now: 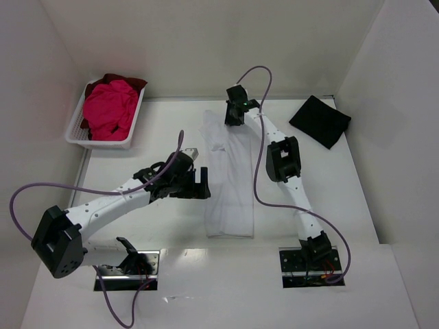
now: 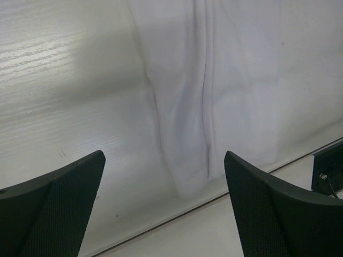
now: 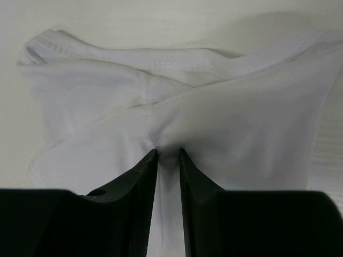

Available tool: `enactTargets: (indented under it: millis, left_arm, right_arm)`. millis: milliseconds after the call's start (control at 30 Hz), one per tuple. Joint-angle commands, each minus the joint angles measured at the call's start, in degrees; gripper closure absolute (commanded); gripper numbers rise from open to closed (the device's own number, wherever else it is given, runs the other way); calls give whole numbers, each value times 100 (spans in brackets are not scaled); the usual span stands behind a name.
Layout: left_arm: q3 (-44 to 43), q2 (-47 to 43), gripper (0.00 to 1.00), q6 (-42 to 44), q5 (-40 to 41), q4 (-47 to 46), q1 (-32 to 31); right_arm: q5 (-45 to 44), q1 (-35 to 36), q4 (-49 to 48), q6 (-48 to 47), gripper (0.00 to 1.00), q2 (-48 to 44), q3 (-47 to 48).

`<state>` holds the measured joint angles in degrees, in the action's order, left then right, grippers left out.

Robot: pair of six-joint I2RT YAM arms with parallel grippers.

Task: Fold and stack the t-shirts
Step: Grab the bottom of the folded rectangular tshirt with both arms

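The white t-shirt (image 1: pixel 230 185) lies as a long narrow strip down the middle of the table. My right gripper (image 1: pixel 234 120) is at its far end, shut on a puckered fold of the white cloth (image 3: pixel 214 118) near the collar, which bunches between the right gripper's (image 3: pixel 168 152) jaws. My left gripper (image 1: pixel 204 184) hovers open beside the strip's left edge, near its middle. In the left wrist view the white t-shirt (image 2: pixel 214 96) lies ahead of the left gripper (image 2: pixel 166 182), which holds nothing. A folded black t-shirt (image 1: pixel 320 120) lies at the back right. A bright pink t-shirt (image 1: pixel 110 110) lies on a dark red one (image 1: pixel 129 81).
The pink and dark red shirts sit in a white slatted basket (image 1: pixel 103 142) at the back left corner. White walls close in the table on the left, back and right. A seam (image 2: pixel 177 211) runs across the table near the shirt's lower end.
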<state>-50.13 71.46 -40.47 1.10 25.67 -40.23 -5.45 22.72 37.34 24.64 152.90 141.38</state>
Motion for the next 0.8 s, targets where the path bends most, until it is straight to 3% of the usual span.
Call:
enactTargets:
  millis: [0,100,267,467,567,633,767]
  left_arm:
    - [-304,114,0,101,-198,78,-20]
    - [-304,166,0,101,-198,78,33]
    - [-314,166,0,101,-198,78,33]
    - [-15,114,0,-5,-329,-167,33]
    - [222,-9,0,-5,-462,-448,33]
    - [328,-96,0,-5,-541,-685,33]
    - [547,-168,0,-5,-541,-888,33]
  right_arm:
    - [-44,-66,773,-144,71,600,984]
    - [9,-66,827,-144,71,873,1513]
    - [167,-276,573,-13,70,952,1629]
    - [633,-409,582,-21,31,383,1718]
    - [922,-409,249,-21,13,-600,964]
    - [1028,-409,-418,-21,1,-1721,-273]
    - [1142,-409,-1868,285,0,-3816,-3379]
